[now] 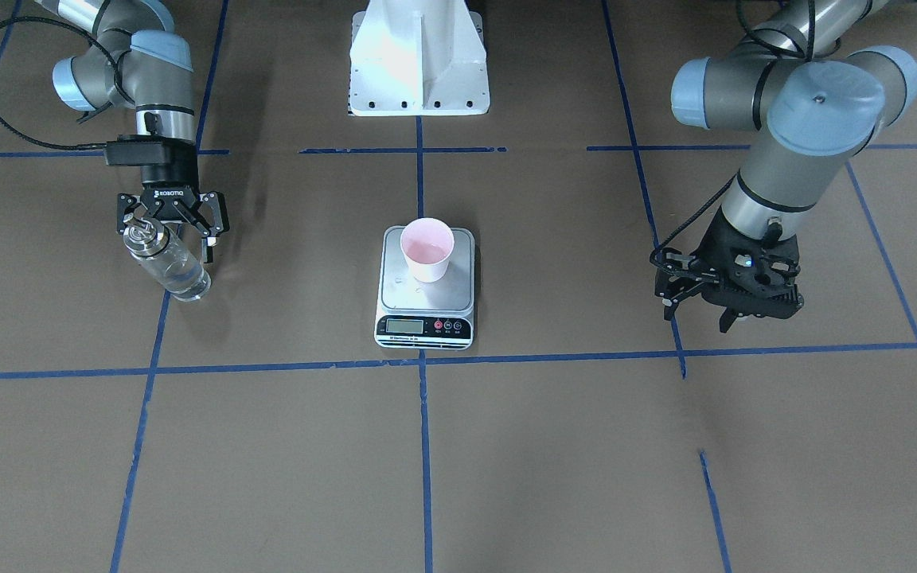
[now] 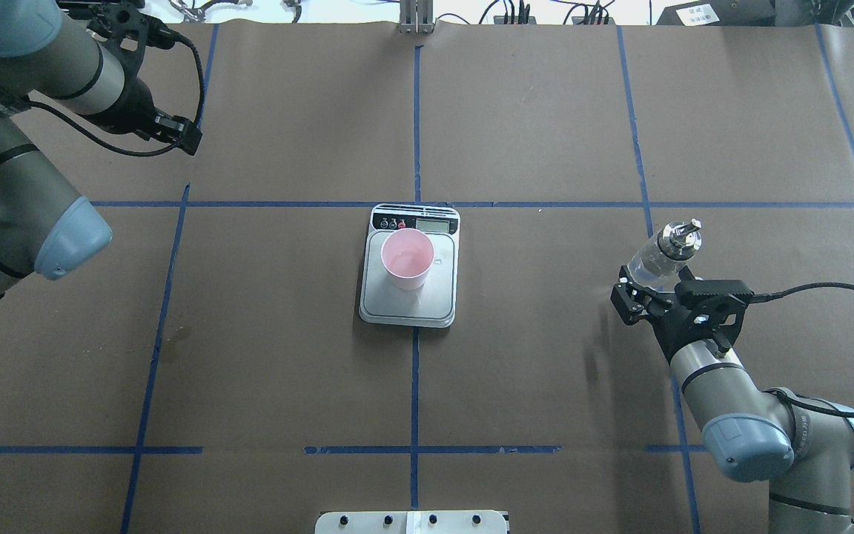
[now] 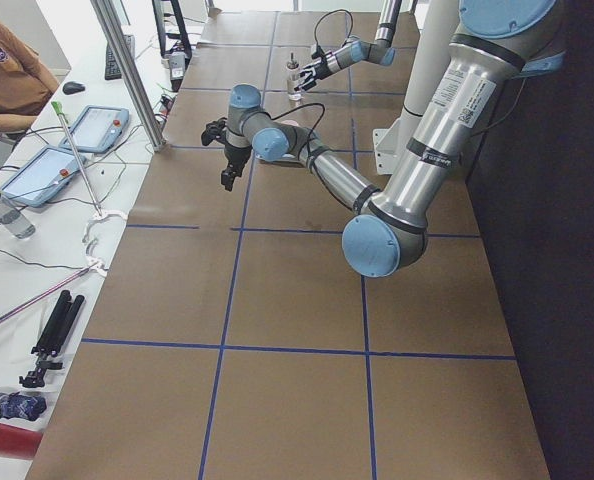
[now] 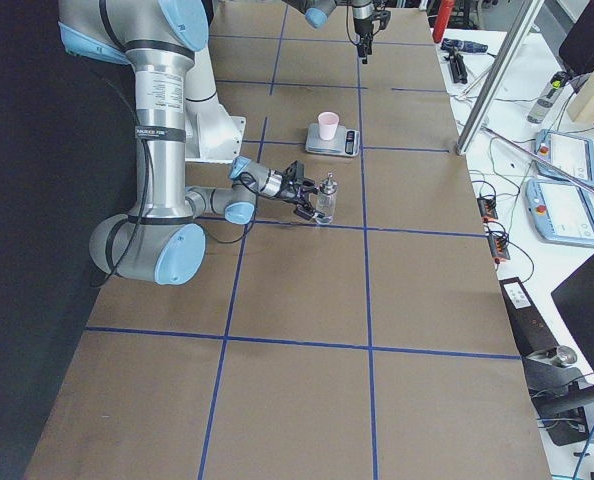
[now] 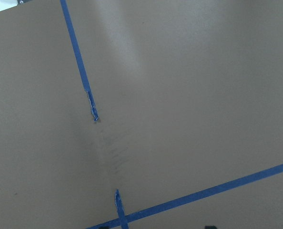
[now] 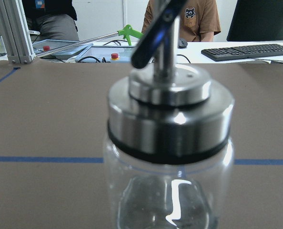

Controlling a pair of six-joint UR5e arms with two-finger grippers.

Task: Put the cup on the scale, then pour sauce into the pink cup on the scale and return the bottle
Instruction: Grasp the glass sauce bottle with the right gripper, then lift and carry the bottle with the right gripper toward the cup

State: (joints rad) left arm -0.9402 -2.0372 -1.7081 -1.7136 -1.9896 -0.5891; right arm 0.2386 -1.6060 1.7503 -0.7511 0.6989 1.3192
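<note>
The pink cup stands upright on the silver scale at the table's middle; both also show in the overhead view, the cup on the scale. I cannot tell whether the cup holds liquid. The clear glass bottle with its silver spout cap stands on the table on my right side. My right gripper is level with it, fingers open on either side of the glass. The bottle fills the right wrist view. My left gripper hangs open and empty, far from the scale.
The white robot base sits behind the scale. Blue tape lines cross the brown table. Beyond the far table edge are a metal post, tablets, a keyboard and seated people.
</note>
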